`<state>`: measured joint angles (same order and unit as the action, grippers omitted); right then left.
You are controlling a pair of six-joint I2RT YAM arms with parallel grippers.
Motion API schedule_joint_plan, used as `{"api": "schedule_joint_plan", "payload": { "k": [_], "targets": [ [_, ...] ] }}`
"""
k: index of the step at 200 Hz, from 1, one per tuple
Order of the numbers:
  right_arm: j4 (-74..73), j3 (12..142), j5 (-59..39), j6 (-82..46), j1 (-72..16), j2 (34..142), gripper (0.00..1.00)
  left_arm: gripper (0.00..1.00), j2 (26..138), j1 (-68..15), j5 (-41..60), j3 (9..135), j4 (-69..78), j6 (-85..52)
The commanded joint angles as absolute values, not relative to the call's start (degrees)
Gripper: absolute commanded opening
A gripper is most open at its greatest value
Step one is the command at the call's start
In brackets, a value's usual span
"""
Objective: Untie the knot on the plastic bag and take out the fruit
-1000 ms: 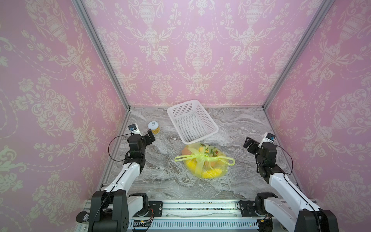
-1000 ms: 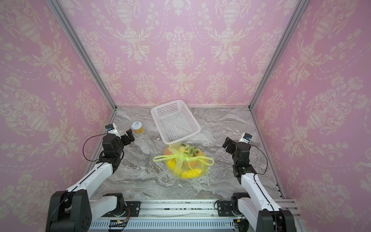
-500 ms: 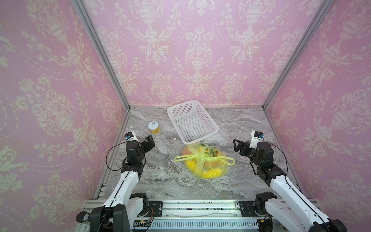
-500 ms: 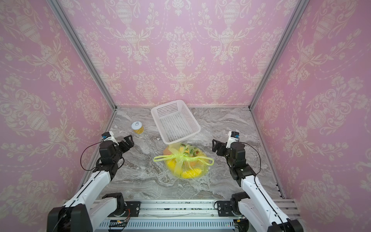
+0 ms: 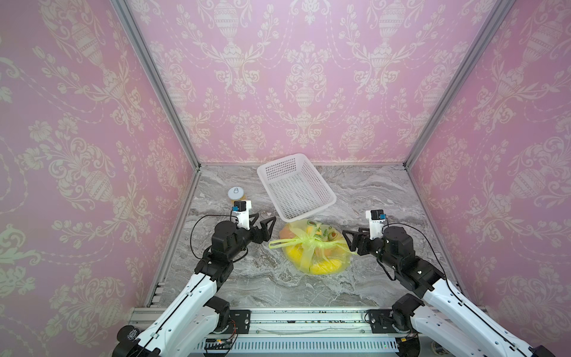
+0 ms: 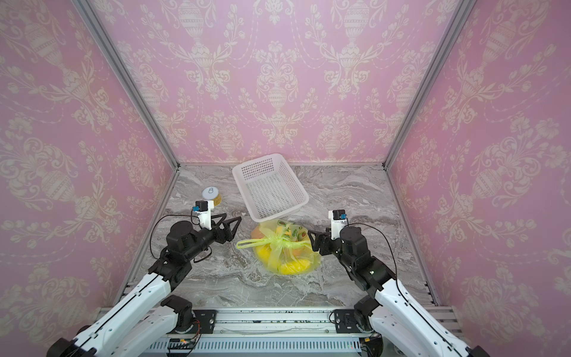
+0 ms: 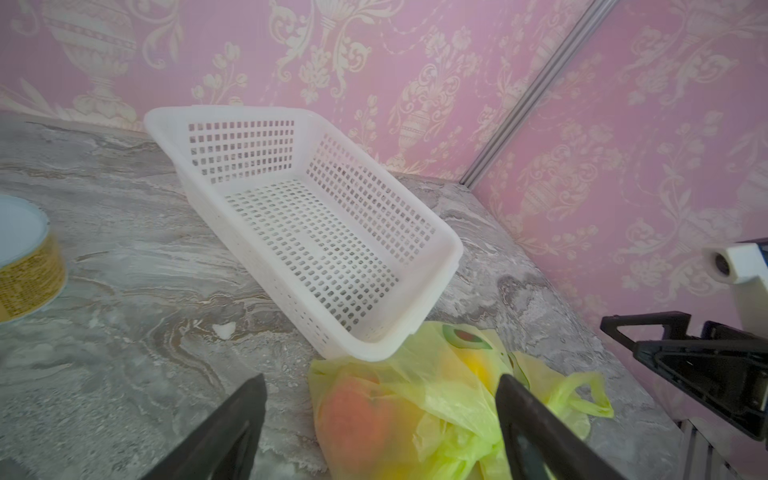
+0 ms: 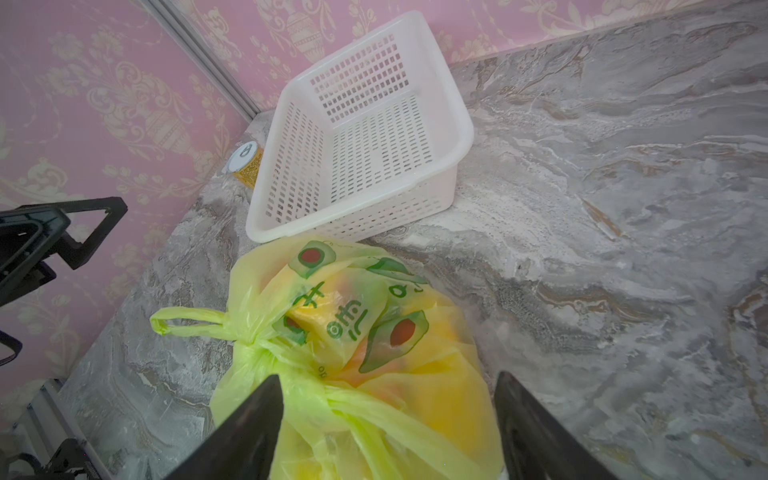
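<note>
We see the plastic bag (image 5: 329, 247) lying on the table (image 5: 247, 278) just in front of the white basket (image 5: 331, 201), its far edge against the basket's near corner. The knot (image 5: 310, 244) sits on top of the bag, still tied, and the fruit (image 5: 324, 266) shows yellow and orange through the thin plastic.

The left fingers (image 7: 232, 432) are spread wide and hold nothing. In both top views they stand to the left of the bag, apart from it, with their tips toward the left handle loop (image 8: 195, 331).

The right fingers (image 8: 249, 432) are likewise spread and empty. They are at the bag's right edge. In the right wrist view the knot lies ahead of them and the right handle loop (image 8: 365, 411) runs between the two. The fingers are above the plastic and do not touch it.

A small jar (image 5: 236, 194) stands near the left wall, beyond the left arm.
</note>
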<state>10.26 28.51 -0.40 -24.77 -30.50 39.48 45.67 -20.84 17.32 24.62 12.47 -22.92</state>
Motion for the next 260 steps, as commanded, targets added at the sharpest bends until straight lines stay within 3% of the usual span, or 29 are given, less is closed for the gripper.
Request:
{"api": "schedule_joint_plan", "payload": {
  "k": [1,44,113,203,260],
  "targets": [
    [16.4,31.3,3.0,-23.0,-33.3,38.6,0.79,0.90,44.5,-23.2,19.6,25.9,8.8,-19.9],
    [16.9,28.2,0.0,-24.1,-35.9,34.6,0.76,0.88,43.8,-27.9,24.6,24.8,8.0,-18.5],
    [16.9,28.9,-1.2,-23.6,-37.6,38.8,0.74,0.84,52.5,-42.3,16.1,29.3,4.7,-11.0],
    [12.0,34.2,3.3,-21.2,-50.7,50.6,0.61,0.80,65.3,-43.3,2.9,36.6,2.1,-11.4],
    [7.9,36.8,9.7,-21.1,-54.1,65.7,0.65,0.82,70.2,-43.3,4.1,39.0,3.2,-11.8]
  ]
}}
